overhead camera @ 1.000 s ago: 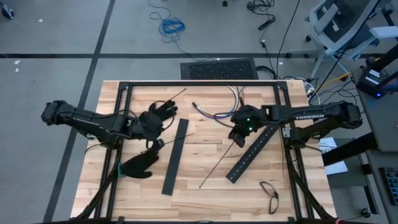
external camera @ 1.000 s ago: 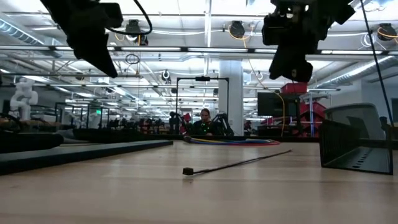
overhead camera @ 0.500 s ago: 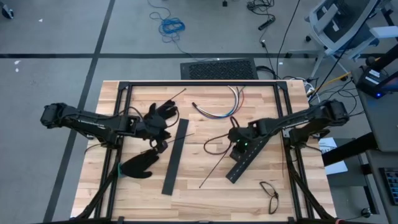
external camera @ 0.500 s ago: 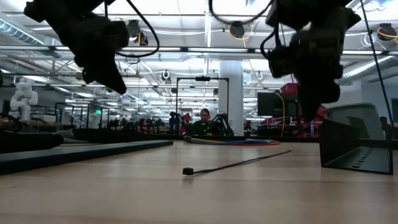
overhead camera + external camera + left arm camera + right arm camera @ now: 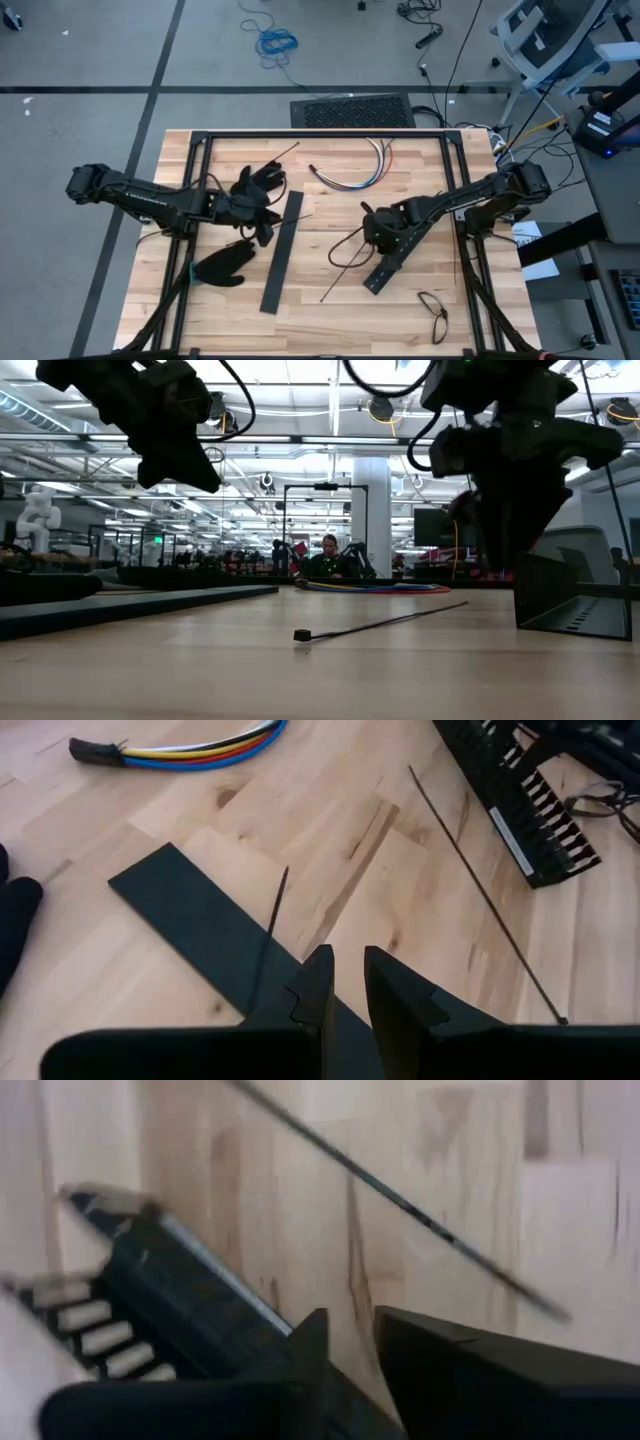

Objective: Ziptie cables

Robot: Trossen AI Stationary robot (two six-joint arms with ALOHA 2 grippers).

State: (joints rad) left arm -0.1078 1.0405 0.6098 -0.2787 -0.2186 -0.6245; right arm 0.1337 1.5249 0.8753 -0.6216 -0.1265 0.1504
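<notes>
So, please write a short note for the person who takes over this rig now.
Left gripper: nearly shut, empty, above the flat black bar.
Right gripper: narrow gap, empty, over the slotted bar, near one ziptie.
A second ziptie lies on the flat bar.
Cables: loose at the far edge, untied.
Done: nothing.
Left: pick up a ziptie, bundle the cables.

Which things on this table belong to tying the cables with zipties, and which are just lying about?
Belong to the job:
- cables, far side of the table
- ziptie lying loose on the wood near the middle
- ziptie resting across the flat black bar

Just lying about:
- flat black bar
- slotted black bar
- black gloves
- glasses
</notes>
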